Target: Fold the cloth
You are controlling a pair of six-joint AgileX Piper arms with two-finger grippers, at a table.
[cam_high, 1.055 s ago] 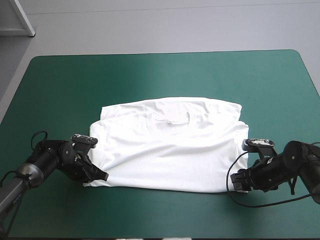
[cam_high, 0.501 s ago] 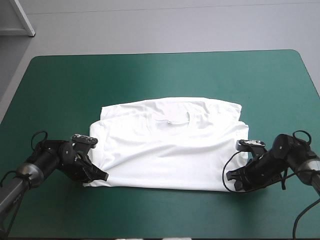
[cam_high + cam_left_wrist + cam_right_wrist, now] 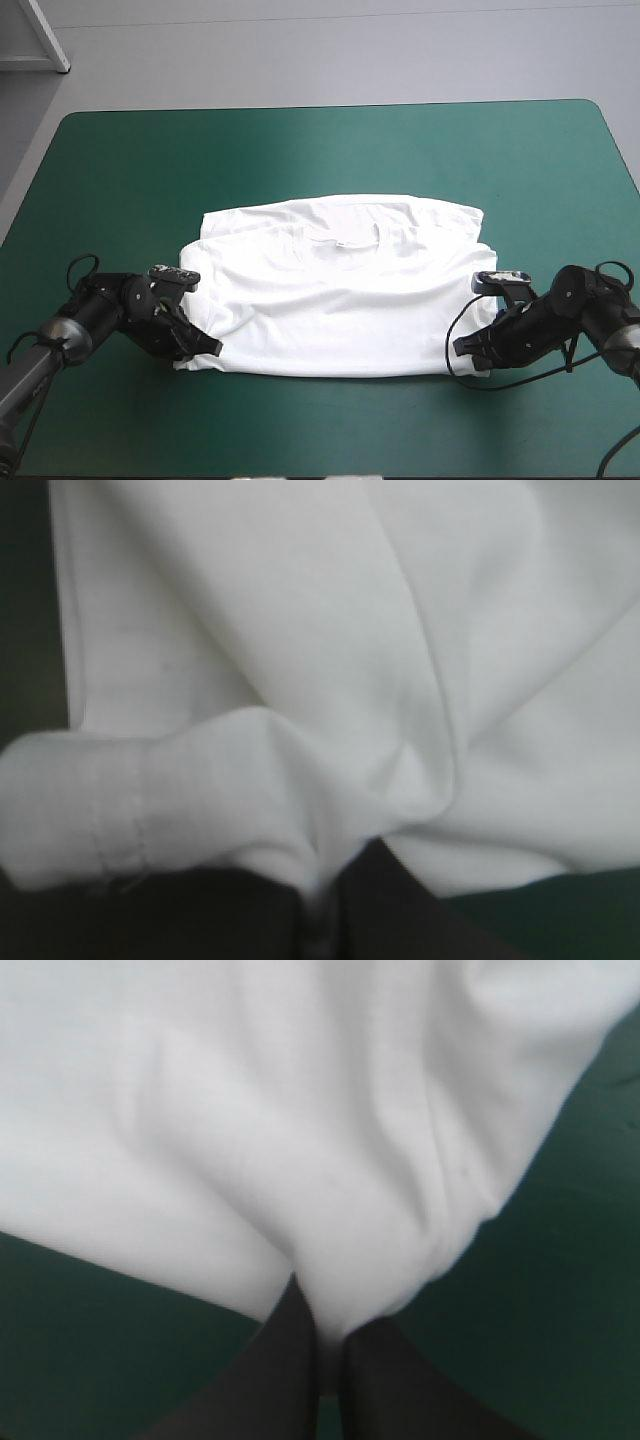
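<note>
The white T-shirt (image 3: 340, 295) lies folded on the teal-green cover, collar toward the far edge. My left gripper (image 3: 208, 348) is at its near left corner, shut on the T-shirt; the left wrist view shows the hem (image 3: 150, 810) bunched over the meeting black fingers (image 3: 250, 920). At the near right corner my right gripper (image 3: 472, 350) is shut on the T-shirt too. The right wrist view shows a fold of cloth (image 3: 350, 1270) pinched at the tip of the closed fingers (image 3: 290, 1370).
The teal-green table (image 3: 320, 150) stretches beyond the T-shirt to the far edge and on both sides. A strip of cover (image 3: 330, 420) runs between the T-shirt's near hem and the table's front edge.
My right gripper moved in to the T-shirt's near right corner and shut on it. My left gripper shifted slightly right, still holding its corner.
</note>
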